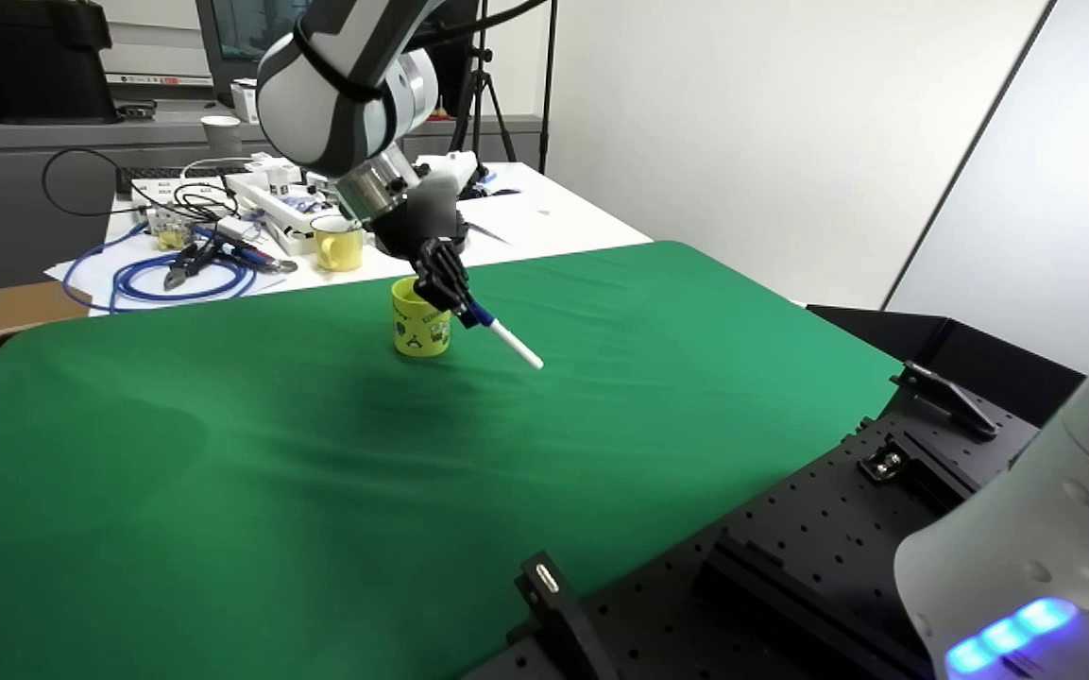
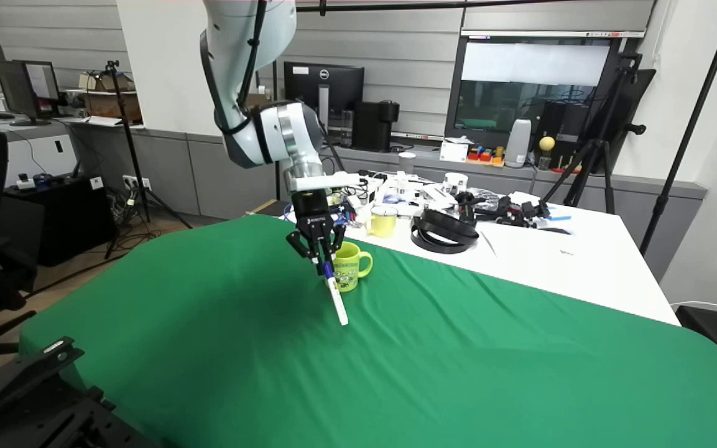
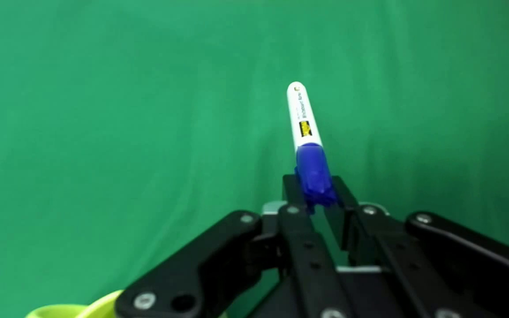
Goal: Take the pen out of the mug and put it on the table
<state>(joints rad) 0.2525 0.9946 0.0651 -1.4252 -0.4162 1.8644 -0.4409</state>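
My gripper (image 1: 474,317) is shut on the dark blue end of the pen (image 1: 518,345); its white body points away and down toward the green table (image 1: 317,491). In an exterior view the gripper (image 2: 323,264) and pen (image 2: 337,303) are in front of the mug (image 2: 348,267). In the wrist view the blue end sits between both fingertips (image 3: 314,190), and the white pen body (image 3: 303,115) extends outward. Whether its tip touches the cloth I cannot tell. The yellow-green mug (image 1: 415,331) stands upright beside the gripper; part of its rim (image 3: 99,305) shows at the lower left of the wrist view.
Behind the green cloth, a white surface (image 2: 557,267) holds cables, tools, a second yellow mug (image 2: 383,222) and black straps (image 2: 444,233). A black perforated mounting plate (image 1: 790,557) and a white robot base (image 1: 1026,529) with blue lights border the near right of the cloth.
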